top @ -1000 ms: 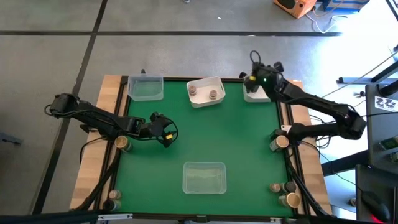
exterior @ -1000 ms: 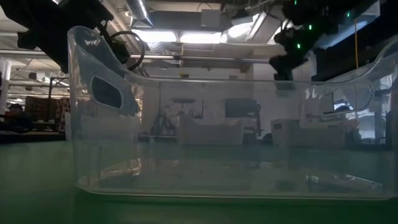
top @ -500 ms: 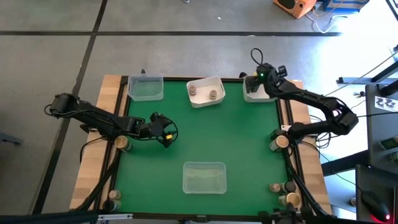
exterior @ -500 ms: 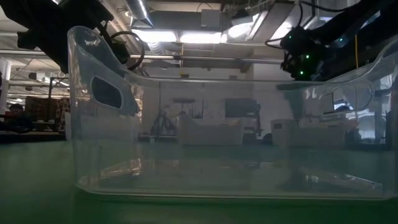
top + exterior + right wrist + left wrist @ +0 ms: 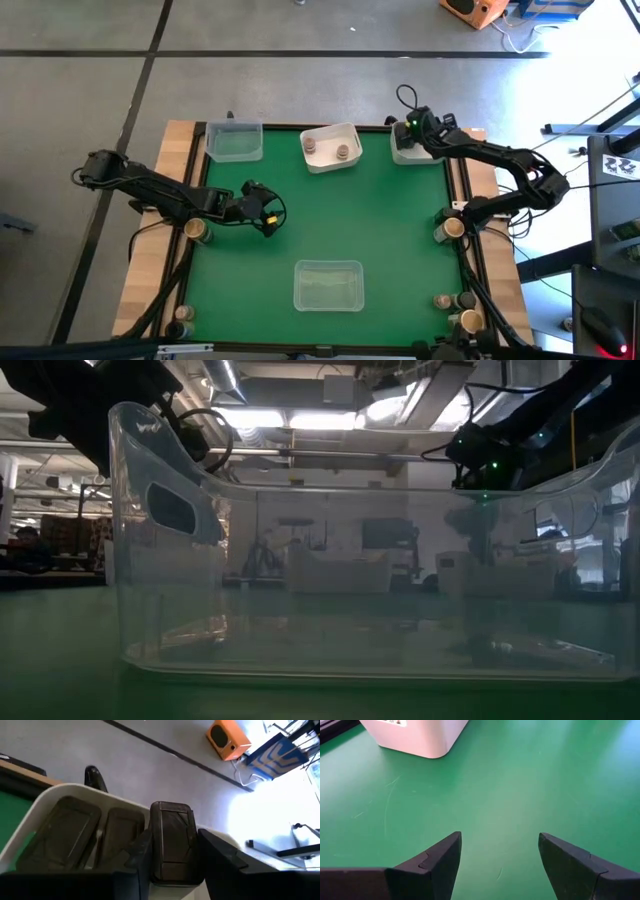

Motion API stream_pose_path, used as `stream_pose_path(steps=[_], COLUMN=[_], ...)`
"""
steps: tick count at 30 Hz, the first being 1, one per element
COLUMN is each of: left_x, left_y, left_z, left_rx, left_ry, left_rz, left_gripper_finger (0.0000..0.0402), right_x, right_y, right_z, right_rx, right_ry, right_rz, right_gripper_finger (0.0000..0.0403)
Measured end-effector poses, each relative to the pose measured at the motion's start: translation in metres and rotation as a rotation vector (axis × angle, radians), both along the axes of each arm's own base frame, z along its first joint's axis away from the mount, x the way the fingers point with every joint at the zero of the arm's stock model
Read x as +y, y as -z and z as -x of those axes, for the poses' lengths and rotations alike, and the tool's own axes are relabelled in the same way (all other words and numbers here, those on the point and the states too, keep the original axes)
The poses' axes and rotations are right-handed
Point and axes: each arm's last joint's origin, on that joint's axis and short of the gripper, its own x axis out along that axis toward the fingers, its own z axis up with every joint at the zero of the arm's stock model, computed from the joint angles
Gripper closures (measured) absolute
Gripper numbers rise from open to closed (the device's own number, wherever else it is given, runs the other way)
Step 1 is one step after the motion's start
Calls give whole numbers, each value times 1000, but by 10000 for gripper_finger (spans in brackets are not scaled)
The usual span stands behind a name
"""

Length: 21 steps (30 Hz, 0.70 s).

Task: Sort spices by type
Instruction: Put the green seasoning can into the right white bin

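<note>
My right gripper (image 5: 413, 128) (image 5: 172, 857) is at the table's far right corner, over the white tray (image 5: 402, 152) (image 5: 45, 810), and is shut on a dark spice jar (image 5: 171, 827). Dark shapes lie inside that tray; I cannot tell what they are. The middle white tray (image 5: 330, 160) holds two jars (image 5: 311, 148) (image 5: 343, 152) standing on its floor. My left gripper (image 5: 268, 215) (image 5: 500, 855) hangs open over bare green mat at mid-left, touching nothing. More jars stand on the mat along its left and right edges. My right gripper pinches the dark jar by its two opposite sides (image 5: 156, 845) between both fingers (image 5: 220, 855). It comes slanting from above and from the near side. The jar is lifted clear, above the far right tray's inside. How far back it reaches between the fingers does not show.
A clear tray (image 5: 235, 140) sits at the far left corner. Another clear tray (image 5: 328, 285) (image 5: 350, 560) sits near the middle of the near edge and fills the low view. Open green mat (image 5: 340, 215) lies between the trays. Wooden strips run down both sides.
My right gripper, holding the jar, has come down toward the far right tray, and its elbow has drawn in toward the table. My left arm has kept still.
</note>
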Motion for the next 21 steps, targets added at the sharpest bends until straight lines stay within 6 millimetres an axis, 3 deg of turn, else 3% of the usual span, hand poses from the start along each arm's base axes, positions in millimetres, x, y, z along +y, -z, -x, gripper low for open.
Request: stream_pose_path(steps=[5,13,21], left_x=[0,0,0], left_y=[0,0,0], left_z=[0,0,0], left_rx=[9,10,-1], left_ry=[13,13,-9], left_rz=[-15,-15,10], left_gripper_finger=[153,153,153], right_x=[6,10,9], right_y=[17,27,24], right_z=[5,8,6], right_rx=[-23,-70,-87], right_ry=[11,27,17], right_rz=[-21,4,23], right_gripper_finger=[271,268,119])
